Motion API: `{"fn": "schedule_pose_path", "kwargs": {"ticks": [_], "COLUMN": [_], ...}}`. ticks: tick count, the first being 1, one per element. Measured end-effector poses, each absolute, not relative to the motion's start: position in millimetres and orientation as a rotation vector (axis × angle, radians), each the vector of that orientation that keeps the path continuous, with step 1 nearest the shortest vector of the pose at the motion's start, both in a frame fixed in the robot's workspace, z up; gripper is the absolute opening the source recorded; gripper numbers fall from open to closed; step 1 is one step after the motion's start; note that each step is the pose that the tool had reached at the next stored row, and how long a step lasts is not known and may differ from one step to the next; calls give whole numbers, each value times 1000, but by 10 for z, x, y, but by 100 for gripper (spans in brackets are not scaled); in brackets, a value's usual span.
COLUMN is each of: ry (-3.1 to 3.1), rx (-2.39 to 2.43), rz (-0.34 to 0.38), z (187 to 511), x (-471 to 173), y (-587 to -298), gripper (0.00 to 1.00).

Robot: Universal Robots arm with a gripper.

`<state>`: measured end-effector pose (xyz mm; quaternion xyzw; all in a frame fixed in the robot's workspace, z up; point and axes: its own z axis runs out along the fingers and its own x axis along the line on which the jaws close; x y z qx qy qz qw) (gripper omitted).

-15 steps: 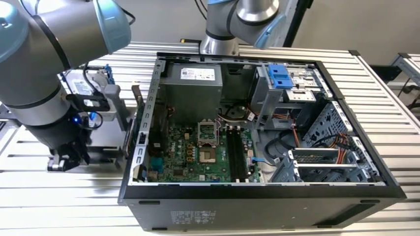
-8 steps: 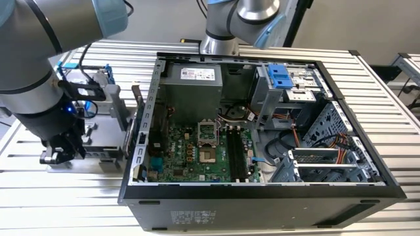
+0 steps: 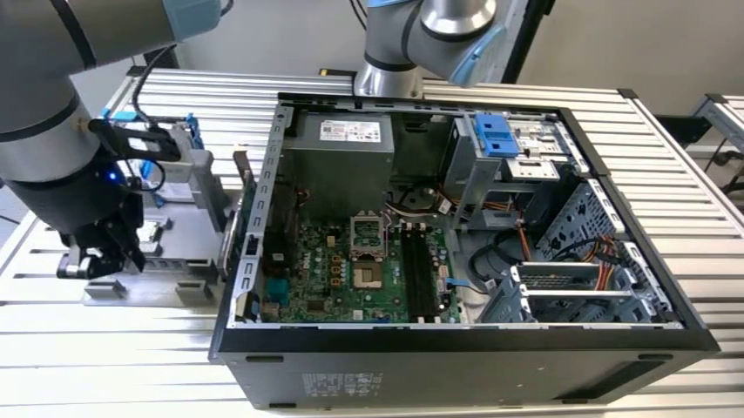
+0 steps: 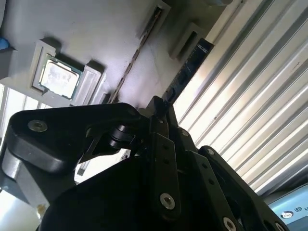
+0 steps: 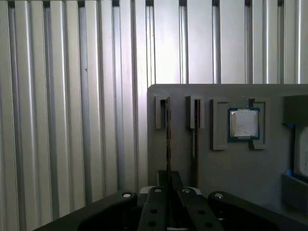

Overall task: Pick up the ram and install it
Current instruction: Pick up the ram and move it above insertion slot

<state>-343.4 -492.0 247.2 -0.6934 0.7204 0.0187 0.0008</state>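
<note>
Dark, thin and narrow, the ram (image 4: 187, 67) is held on edge above its slot in the grey holder tray (image 5: 231, 168). In the second wrist view its long side shows as a black strip with a bluish tint at the far end. My gripper (image 5: 168, 174) is narrowed onto it: the two black fingers meet on either side of the stick, which is out of its slot. A second thin board (image 5: 195, 130) stands in the neighbouring slot, just beside it. A small square silver processor (image 5: 243, 122) lies flat in a green-edged recess of the same tray.

The tray rests on a table (image 3: 117, 366) of ribbed aluminium profiles, matte silver with parallel grooves. In the exterior view the tray sits at the exterior view's left, just beside an open black computer case (image 3: 465, 357). Inside the case lie a green motherboard (image 3: 337, 270) with long black memory slots (image 3: 419, 270), grey sheet-metal bays and a blue plastic bracket (image 3: 497, 132). My finger links are flat black bars joined by silver pins.
</note>
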Motion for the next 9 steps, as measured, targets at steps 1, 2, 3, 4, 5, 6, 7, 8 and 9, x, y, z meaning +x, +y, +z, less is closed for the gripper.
{"fn": "schedule_pose_path", "kwargs": {"ticks": [1, 2, 3, 4, 5, 6, 7, 8, 9], "ry": [2262, 2262, 2262, 2262, 2262, 2262, 2262, 2262, 2262], "rx": [-2177, -2177, -2177, -2177, -2177, -2177, -2177, -2177, -2177], "rz": [59, 59, 59, 59, 59, 59, 59, 59, 59], "z": [2515, 2557, 2602, 2645, 2687, 2729, 2768, 2812, 2857], "x": [-3434, -3435, -3434, -3434, -3435, -3434, -3434, -3434, -3434], "y": [-4920, -4920, -4920, -4920, -4920, -4920, -4920, -4920, -4920], "gripper": [0, 0, 0, 0, 0, 0, 0, 0, 0]}}
